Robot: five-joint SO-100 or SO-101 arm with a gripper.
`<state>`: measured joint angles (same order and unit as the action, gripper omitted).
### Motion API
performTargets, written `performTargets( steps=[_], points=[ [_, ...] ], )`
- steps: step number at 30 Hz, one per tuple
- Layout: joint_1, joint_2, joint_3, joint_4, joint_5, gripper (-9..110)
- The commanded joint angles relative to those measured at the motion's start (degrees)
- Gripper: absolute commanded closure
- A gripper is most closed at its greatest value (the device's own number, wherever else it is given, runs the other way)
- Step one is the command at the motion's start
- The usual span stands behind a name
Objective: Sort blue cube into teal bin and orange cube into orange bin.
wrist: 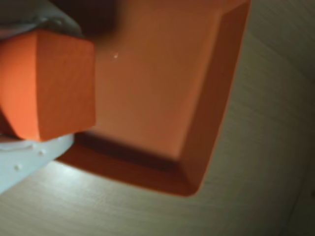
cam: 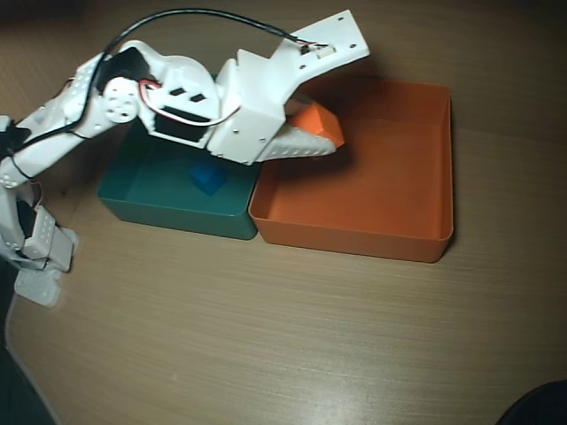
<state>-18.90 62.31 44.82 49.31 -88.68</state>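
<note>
Orange cube [cam: 321, 121] held over the orange bin [cam: 416, 243]

The gripper [cam: 330, 133] pinches it at upper centre of the overhead view (blue cube [cam: 208, 180] lies in the teal bin [cam: 168, 211]).

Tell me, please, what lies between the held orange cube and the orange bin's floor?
Nothing: in the wrist view the orange cube hangs over the orange bin's bare floor.

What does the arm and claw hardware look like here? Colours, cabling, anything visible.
White plastic arm with angular printed shells, black servo bodies showing at the joints, and small screw holes in the flat top plate. A black cable loops over it, with red wires near the wrist. The claw has tapered white fingers.
</note>
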Motion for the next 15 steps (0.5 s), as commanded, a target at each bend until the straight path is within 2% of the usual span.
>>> performTargets(
  steps=[1,15],
  points=[
    [-0.5,-1.9,-9.4,-0.7,0.3,107],
    [-1.5,-17.2,-25.3,-0.4,0.3,107]
  ],
)
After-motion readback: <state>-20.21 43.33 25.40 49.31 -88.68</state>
